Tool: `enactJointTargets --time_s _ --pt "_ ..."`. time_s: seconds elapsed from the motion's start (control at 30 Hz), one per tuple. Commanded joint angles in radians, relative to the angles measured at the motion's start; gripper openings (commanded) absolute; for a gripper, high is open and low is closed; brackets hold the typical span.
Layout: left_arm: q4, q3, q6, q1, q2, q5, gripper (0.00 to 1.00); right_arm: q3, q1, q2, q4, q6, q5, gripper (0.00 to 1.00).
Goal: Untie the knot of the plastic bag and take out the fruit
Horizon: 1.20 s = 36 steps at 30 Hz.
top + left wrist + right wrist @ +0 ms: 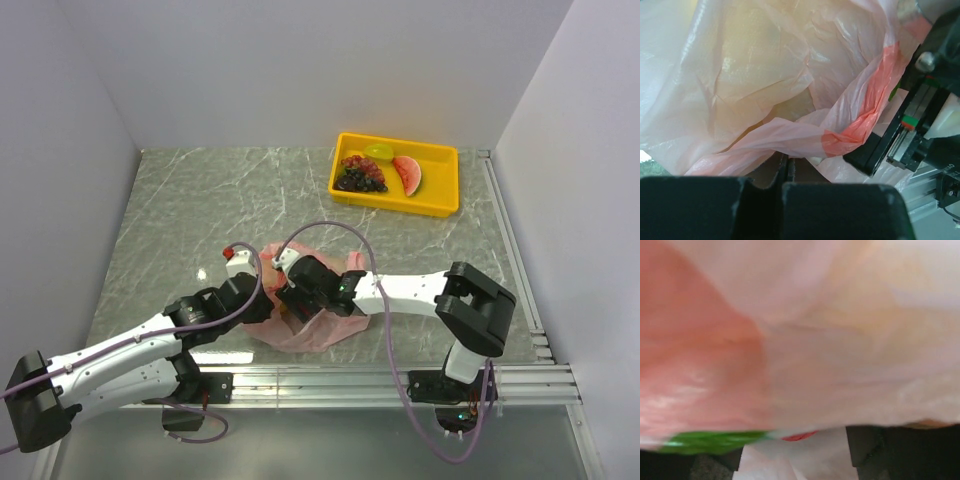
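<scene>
The plastic bag (312, 335), a thin, crinkly, translucent pink carrier, lies by the near edge of the grey marbled tabletop (200, 200), about midway between its left and right edges. It is well apart from the yellow plastic tray (440, 206) in the far right corner. Both arms reach into it from either side.

The left tool (262, 296) is clenched, its dark fingers (765, 172) pressed together against the film. Whether film is pinched between them cannot be told. Just above them a twisted handle strand (860, 125) of denser pink plastic runs up to the right. A yellowish shape (760, 55) shows through the bag wall.

The right tool (288, 300) is gripping the bag, jaws apart, with pale film bulging between them and filling its blurred wrist view. A green piece (710, 441) and a red sliver (799, 436) show at the film's lower edge.

The tray holds a dark grape bunch (362, 179), a red watermelon slice (407, 175) and a pale green piece (378, 151).
</scene>
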Motion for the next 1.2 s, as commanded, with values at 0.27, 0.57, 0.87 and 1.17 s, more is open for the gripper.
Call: enactJointTargets --time_s 0.27,0.57,0.87,1.17 --pt "0.008 0.003 0.004 -0.001 0.003 -0.082 0.00 -0.059 0.014 -0.288 0.016 0.014 0.002 0.02" --pt "0.016 0.030 0.039 0.004 0.020 -0.114 0.01 -0.022 -0.025 -0.574 -0.005 0.009 -0.015 0.00" --pt "0.025 0.026 0.080 0.009 0.004 -0.110 0.01 0.050 -0.507 -0.557 0.042 0.097 0.180 0.00" --pt "0.040 0.021 0.123 0.012 -0.034 -0.108 0.01 0.252 -0.932 -0.139 0.102 0.296 0.243 0.03"
